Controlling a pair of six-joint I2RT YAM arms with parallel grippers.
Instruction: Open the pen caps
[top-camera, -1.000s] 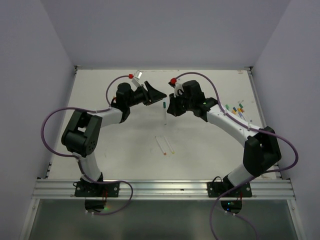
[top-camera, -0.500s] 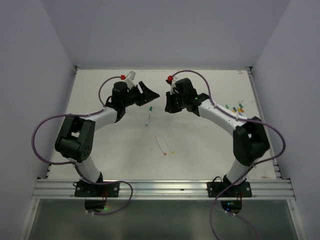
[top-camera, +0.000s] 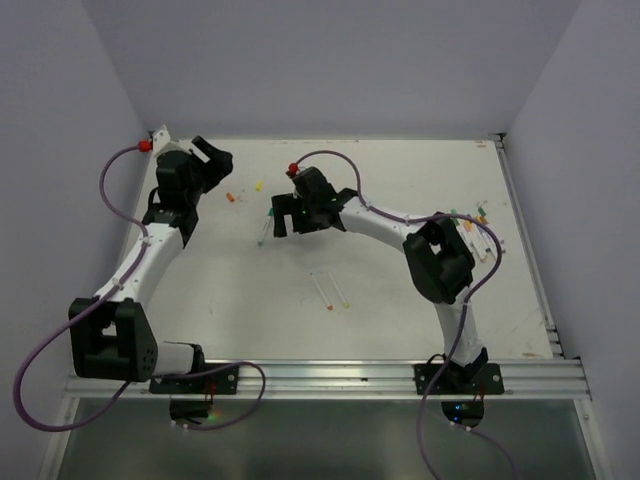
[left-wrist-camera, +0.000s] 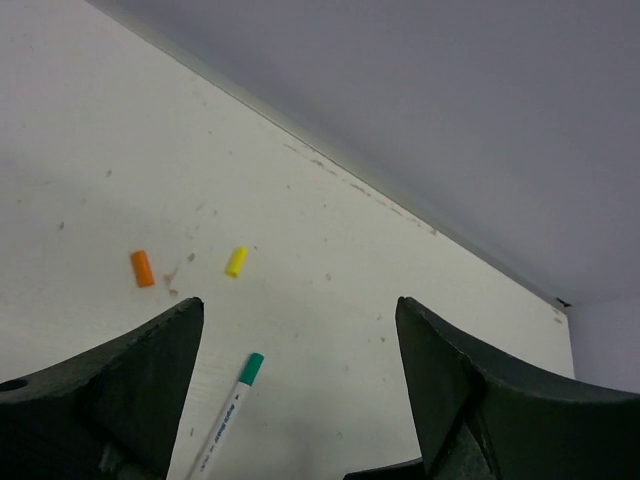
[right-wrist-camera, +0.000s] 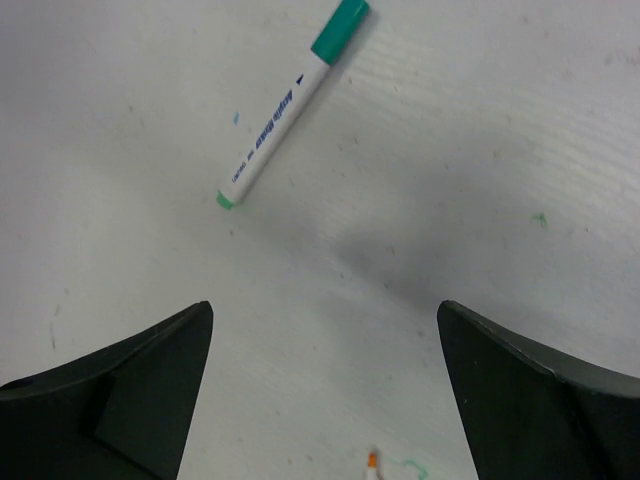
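Released, the green-capped white marker pen (right-wrist-camera: 285, 105) lies on the pale counter (top-camera: 250, 300). Left fingers (left-wrist-camera: 140, 370) and right fingers (right-wrist-camera: 530, 390) gape, empty.

White table (top-camera: 250, 320) (scuffed, faint green smudges), pale lilac walls (top-camera: 330, 60), aluminium rail (top-camera: 330, 378) along the near edge
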